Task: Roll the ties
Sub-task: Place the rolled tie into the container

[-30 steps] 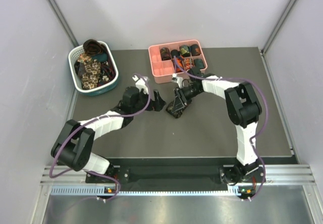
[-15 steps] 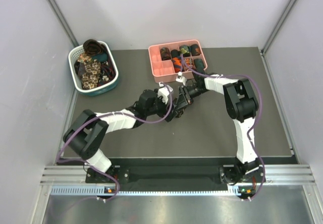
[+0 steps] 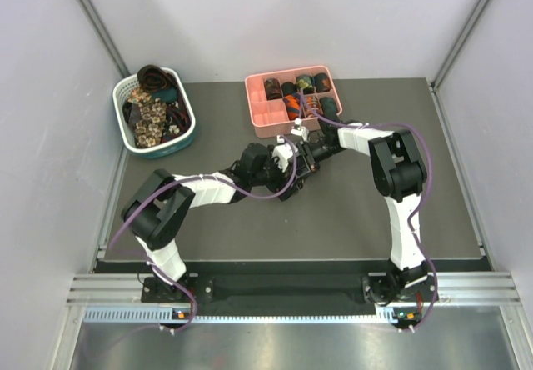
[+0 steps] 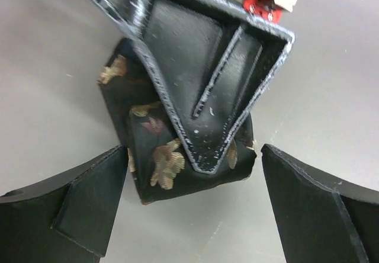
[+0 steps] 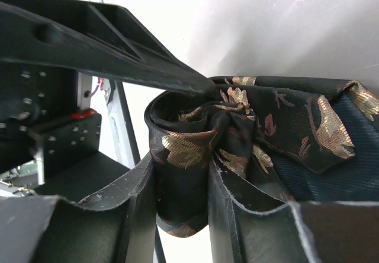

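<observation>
A dark tie [image 4: 157, 168] with beige floral print sits as a loose coil on the grey table. My right gripper [image 5: 180, 201] is shut on its rolled core [image 5: 183, 150], one finger on each side, and the free tail [image 5: 308, 127] spreads to the right. My left gripper [image 4: 194, 156] is open, its fingers standing wide on either side of the coil without touching it. In the top view both grippers meet at mid-table, the left gripper [image 3: 283, 168] against the right gripper [image 3: 303, 160], and they hide most of the tie.
A pink divided tray [image 3: 260, 120] at the back centre holds several rolled ties [image 3: 304, 85]. A white-and-teal basket [image 3: 119, 107] at the back left holds a heap of loose ties [image 3: 150, 116]. The right arm [image 3: 400, 170] arches over the table's right half.
My left arm has swung right from mid-left of the table, bringing its open gripper around the coil. My right gripper has kept its grip and shifted slightly back.
</observation>
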`<action>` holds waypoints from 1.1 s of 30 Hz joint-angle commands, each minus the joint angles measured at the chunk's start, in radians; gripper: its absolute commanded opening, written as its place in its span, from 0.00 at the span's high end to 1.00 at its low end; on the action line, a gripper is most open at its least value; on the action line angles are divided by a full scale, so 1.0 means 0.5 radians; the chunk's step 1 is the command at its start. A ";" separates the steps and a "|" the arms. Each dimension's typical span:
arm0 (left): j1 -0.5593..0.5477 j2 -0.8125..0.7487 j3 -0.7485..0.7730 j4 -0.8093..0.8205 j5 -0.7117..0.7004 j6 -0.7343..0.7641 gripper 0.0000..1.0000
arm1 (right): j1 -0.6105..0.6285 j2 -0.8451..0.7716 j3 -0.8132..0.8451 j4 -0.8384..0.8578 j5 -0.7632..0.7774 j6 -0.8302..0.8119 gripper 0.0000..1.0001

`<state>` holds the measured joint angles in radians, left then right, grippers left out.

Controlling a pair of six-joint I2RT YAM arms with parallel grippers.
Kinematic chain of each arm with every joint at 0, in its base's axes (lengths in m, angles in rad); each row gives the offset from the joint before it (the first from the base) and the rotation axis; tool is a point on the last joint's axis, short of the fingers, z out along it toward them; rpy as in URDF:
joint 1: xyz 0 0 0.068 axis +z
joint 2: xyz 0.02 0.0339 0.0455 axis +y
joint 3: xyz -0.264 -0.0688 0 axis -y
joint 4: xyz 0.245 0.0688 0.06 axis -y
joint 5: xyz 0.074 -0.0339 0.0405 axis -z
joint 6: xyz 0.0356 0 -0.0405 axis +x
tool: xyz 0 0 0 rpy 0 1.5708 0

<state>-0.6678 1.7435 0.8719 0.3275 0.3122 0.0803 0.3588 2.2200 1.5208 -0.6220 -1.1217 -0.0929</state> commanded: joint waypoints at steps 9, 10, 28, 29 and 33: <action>-0.011 0.133 0.131 -0.081 0.047 0.118 0.21 | -0.021 -0.001 -0.087 0.100 0.360 -0.063 0.60; -0.014 0.136 0.131 -0.072 0.050 0.116 0.23 | -0.021 -0.016 -0.093 0.091 0.366 -0.063 0.58; -0.036 0.213 0.272 -0.225 0.020 0.140 0.32 | 0.105 -0.016 -0.081 -0.075 0.592 -0.158 0.44; -0.033 0.216 0.272 -0.225 0.017 0.143 0.32 | 0.111 -0.013 -0.075 -0.084 0.608 -0.161 0.45; -0.036 0.216 0.254 -0.186 -0.011 0.125 0.32 | 0.138 0.005 -0.066 -0.124 0.703 -0.167 0.51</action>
<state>-0.6819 1.8381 0.9710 0.2012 0.3302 0.1329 0.3817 2.1799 1.5028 -0.6315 -0.9588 -0.1097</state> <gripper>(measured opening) 0.686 0.509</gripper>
